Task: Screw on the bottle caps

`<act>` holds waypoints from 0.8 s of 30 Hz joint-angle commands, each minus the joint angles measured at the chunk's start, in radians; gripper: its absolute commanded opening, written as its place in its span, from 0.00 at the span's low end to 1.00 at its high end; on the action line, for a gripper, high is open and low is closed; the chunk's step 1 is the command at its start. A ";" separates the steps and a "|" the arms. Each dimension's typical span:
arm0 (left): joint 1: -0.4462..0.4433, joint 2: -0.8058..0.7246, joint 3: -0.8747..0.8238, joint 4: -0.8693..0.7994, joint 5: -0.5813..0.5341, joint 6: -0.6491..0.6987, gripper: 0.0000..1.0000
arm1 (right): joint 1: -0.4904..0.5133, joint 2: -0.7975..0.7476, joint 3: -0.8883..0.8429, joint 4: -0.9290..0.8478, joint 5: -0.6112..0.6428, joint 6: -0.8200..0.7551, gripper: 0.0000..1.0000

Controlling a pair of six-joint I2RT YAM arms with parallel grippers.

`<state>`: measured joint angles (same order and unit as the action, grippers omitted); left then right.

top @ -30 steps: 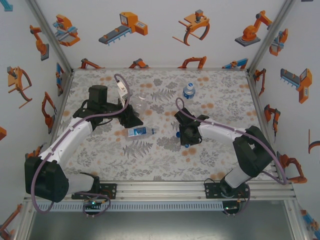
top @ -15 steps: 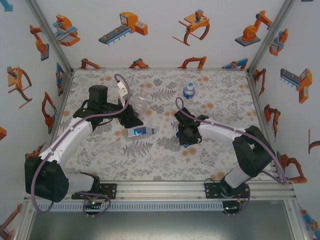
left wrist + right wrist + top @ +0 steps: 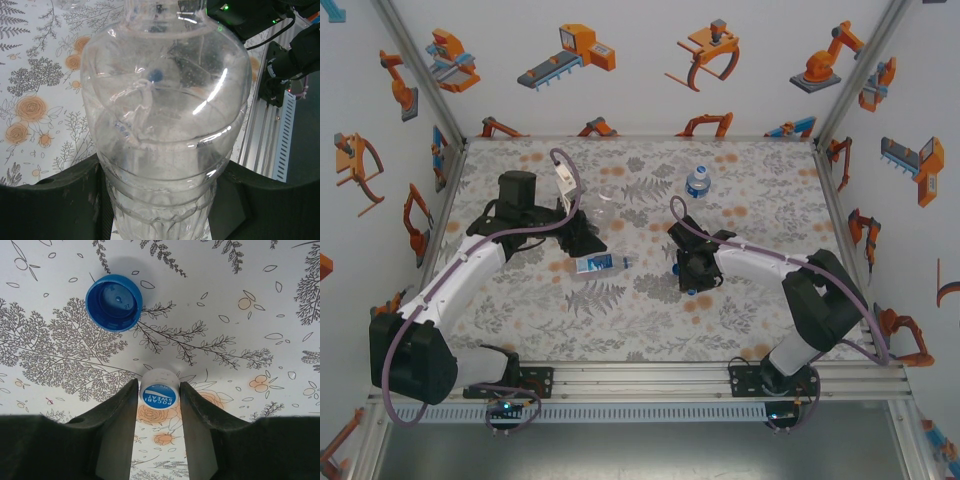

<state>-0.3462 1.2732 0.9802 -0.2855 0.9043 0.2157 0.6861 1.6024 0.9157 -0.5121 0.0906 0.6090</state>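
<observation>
White cap (image 3: 159,394) sits gripped in right hand (image 3: 159,385); left hand (image 3: 585,238) grips bottle (image 3: 165,125).

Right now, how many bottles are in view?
3 bottles: one in the left gripper, one lying in the centre, one upright at the back. None seems hidden.

A floral printed mat (image 3: 620,320) lies between white walls (image 3: 640,90) printed with orange robots.

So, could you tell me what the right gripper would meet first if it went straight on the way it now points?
The right gripper would meet the white cap between its fingertips first. Past it lies bare mat; the blue cap sits left of that line, though depth is unclear.
</observation>
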 commanded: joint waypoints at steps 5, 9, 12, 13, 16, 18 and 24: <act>-0.005 0.007 0.035 -0.016 0.012 0.025 0.00 | 0.006 -0.016 0.005 -0.037 0.004 0.016 0.32; -0.008 0.006 0.035 -0.017 0.012 0.025 0.00 | 0.005 -0.077 0.004 -0.036 0.014 0.018 0.29; -0.018 0.007 0.033 -0.018 0.000 0.030 0.00 | 0.005 -0.136 0.004 -0.016 0.001 -0.018 0.28; -0.025 0.007 0.034 -0.018 -0.007 0.033 0.00 | 0.006 -0.159 0.001 -0.004 -0.007 -0.034 0.28; -0.052 0.006 0.040 -0.034 -0.039 0.057 0.00 | 0.006 -0.248 -0.022 0.066 -0.039 -0.094 0.25; -0.080 0.001 0.055 -0.065 -0.069 0.089 0.00 | 0.006 -0.323 -0.053 0.142 -0.080 -0.165 0.23; -0.160 -0.034 0.088 -0.138 -0.154 0.176 0.00 | 0.005 -0.516 -0.114 0.305 -0.170 -0.339 0.12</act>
<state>-0.4847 1.2709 1.0340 -0.3748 0.7891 0.3149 0.6861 1.1419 0.8196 -0.3202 -0.0128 0.4007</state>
